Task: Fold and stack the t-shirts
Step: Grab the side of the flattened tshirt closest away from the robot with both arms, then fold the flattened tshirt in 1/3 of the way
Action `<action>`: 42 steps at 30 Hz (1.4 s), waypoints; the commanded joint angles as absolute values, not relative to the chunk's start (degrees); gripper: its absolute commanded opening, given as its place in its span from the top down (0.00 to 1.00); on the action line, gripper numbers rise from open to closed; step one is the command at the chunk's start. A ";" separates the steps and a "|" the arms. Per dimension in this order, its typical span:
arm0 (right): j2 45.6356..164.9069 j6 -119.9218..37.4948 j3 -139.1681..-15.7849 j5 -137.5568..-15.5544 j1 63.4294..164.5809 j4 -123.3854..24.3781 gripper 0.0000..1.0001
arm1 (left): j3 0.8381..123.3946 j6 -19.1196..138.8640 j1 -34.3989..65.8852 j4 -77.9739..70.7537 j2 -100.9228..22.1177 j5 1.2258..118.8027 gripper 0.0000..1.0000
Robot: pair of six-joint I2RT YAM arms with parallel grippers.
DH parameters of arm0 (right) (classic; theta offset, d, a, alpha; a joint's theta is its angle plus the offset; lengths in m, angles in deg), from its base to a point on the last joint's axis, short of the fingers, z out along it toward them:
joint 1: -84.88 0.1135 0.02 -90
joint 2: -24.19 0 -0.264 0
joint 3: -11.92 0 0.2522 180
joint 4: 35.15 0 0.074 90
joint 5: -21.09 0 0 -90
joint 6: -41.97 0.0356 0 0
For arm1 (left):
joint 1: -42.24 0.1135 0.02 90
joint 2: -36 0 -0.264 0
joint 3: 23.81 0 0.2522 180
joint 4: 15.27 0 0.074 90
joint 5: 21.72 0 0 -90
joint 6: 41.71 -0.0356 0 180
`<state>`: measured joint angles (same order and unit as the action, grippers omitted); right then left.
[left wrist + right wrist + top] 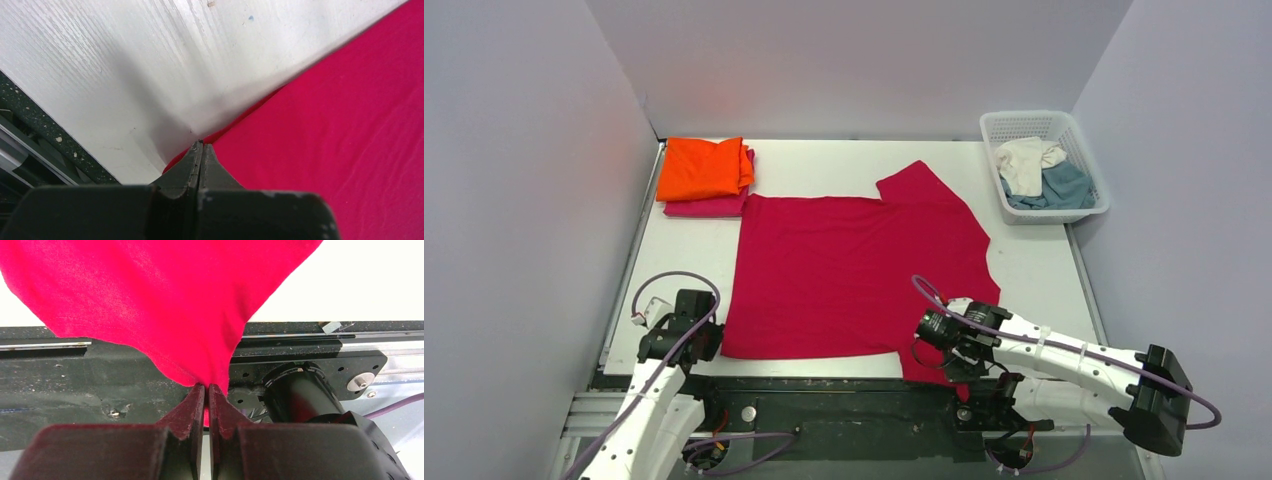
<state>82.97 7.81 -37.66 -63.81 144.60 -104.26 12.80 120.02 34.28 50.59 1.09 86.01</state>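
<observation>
The crimson red t-shirt (854, 270) lies spread flat in the middle of the table. My left gripper (711, 342) is at its near left corner. In the left wrist view the jaws (201, 145) are pressed together on that corner of the red cloth (325, 125), whose edge is lifted slightly off the table. My right gripper (959, 365) is shut on the shirt's near right sleeve (165, 305) and holds it over the table's front edge (206, 386). The folded orange shirt (702, 167) lies on the folded magenta shirt (709, 207) at the back left.
A white lattice basket (1092, 160) stands at the back right with the cream shirt (1024, 162) and the teal shirt (1067, 188) in it. The black base rail (844, 400) runs below the table's front edge. Grey walls close in both sides.
</observation>
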 commanded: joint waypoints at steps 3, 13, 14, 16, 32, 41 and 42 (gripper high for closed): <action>81.35 4.07 -41.70 -60.77 139.67 -109.75 1.00 | 15.70 122.99 32.56 51.13 1.39 84.74 1.00; 88.42 -11.40 -56.07 -56.72 126.35 -107.49 1.00 | 21.50 121.80 32.48 42.32 -6.93 85.64 1.00; 89.88 -12.31 -58.00 -56.53 124.95 -107.33 1.00 | 22.80 121.62 32.53 42.03 -8.77 86.15 1.00; 92.32 -13.98 -60.62 -54.80 123.32 -107.02 1.00 | 24.82 120.89 32.60 41.10 -11.23 87.40 1.00; 109.42 -21.76 -77.23 -54.03 115.56 -104.51 1.00 | 34.28 111.74 36.37 40.19 -27.17 82.91 1.00; 106.51 -21.57 -69.60 -58.87 115.61 -103.34 1.00 | 26.02 114.67 26.91 58.95 -16.46 78.70 0.68; 105.98 -21.57 -69.21 -59.06 115.61 -103.10 1.00 | 25.22 116.07 25.66 59.88 -15.80 78.20 0.66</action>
